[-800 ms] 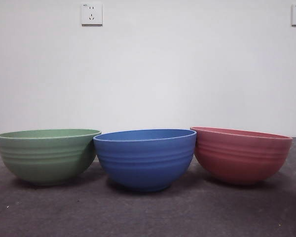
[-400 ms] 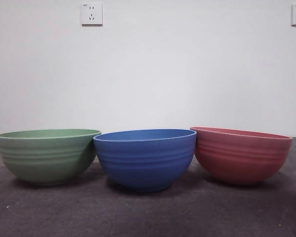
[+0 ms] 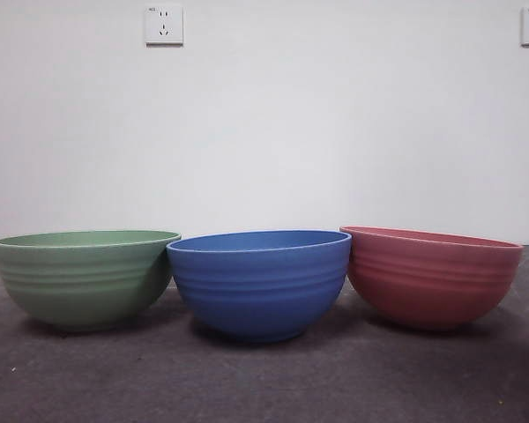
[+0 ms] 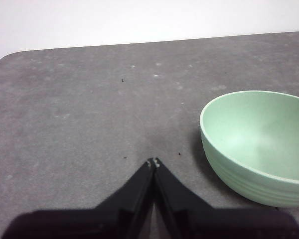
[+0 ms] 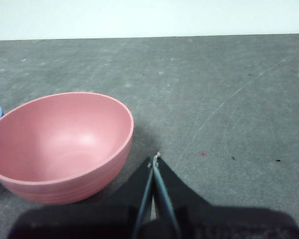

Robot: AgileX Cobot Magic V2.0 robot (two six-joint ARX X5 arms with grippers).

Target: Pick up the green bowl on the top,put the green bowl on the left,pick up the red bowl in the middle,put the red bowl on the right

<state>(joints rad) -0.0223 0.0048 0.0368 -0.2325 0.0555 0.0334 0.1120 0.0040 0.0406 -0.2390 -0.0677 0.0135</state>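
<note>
Both the left pincer (image 4: 153, 162) and right pincer (image 5: 156, 157) are seen closed and empty, clear of the green bowl (image 3: 84, 278) and red bowl (image 3: 432, 278); either bowl could be nudged by a careless retreat.

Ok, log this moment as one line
green bowl left | blue bowl middle | red bowl right | left gripper shut, empty | right gripper shut, empty

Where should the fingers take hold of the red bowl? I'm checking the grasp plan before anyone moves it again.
Probably at the rim. The red bowl stands upright and open, its wall thin and flaring, too wide to span. The right gripper, shut, is beside it, so come from above on that side, one finger inside and one outside. The far side nearly meets the blue bowl.
</note>
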